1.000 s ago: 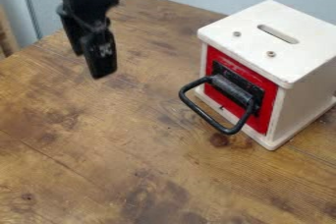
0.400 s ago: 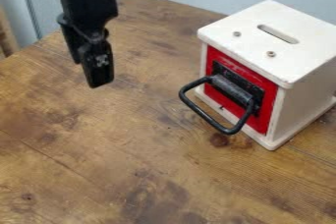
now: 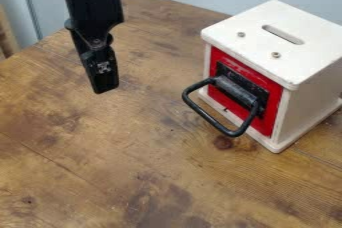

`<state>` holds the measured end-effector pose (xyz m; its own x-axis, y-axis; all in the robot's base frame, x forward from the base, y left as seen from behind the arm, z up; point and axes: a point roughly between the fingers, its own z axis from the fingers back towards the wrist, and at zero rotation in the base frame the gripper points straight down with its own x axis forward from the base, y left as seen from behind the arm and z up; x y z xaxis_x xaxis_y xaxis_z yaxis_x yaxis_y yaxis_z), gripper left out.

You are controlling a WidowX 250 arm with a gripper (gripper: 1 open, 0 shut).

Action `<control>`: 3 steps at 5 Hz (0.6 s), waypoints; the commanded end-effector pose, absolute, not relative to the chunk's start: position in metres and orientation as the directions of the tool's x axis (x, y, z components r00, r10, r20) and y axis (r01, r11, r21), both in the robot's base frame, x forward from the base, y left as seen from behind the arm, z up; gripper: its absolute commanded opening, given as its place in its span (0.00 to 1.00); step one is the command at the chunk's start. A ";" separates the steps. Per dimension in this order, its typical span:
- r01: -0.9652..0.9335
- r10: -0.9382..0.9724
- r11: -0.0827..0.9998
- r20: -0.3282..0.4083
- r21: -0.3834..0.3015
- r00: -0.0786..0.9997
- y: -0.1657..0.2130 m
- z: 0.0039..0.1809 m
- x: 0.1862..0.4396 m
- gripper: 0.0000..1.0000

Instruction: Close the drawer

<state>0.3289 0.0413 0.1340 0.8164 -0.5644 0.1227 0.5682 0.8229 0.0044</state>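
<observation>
One table (image 3: 94,172), worn wood, fills the foreground. One drawer (image 3: 254,97) at right of centre: red front, black loop handle (image 3: 221,107) jutting toward lower left, set in one cream box (image 3: 287,47) with a slot on top. One gripper (image 3: 100,80) at upper left, black, pointing straight down, fingers closed together, holding nothing, well apart from the handle.

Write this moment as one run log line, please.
gripper: closed, empty, pointing down over table | drawer: not yet touched, handle sticks out | gripper apart from box, on its left
</observation>
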 end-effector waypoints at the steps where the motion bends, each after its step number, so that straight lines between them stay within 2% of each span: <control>1: 0.497 -0.494 0.867 0.143 0.017 0.857 0.054 0.159 0.328 1.00; 2: 0.433 -0.436 0.900 0.135 0.047 0.890 0.059 0.172 0.324 1.00; 3: 0.434 -0.440 0.898 0.161 0.072 0.884 0.052 0.181 0.323 1.00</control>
<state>0.3213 0.0524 0.1572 0.8963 -0.4322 0.0992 0.4322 0.9015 0.0228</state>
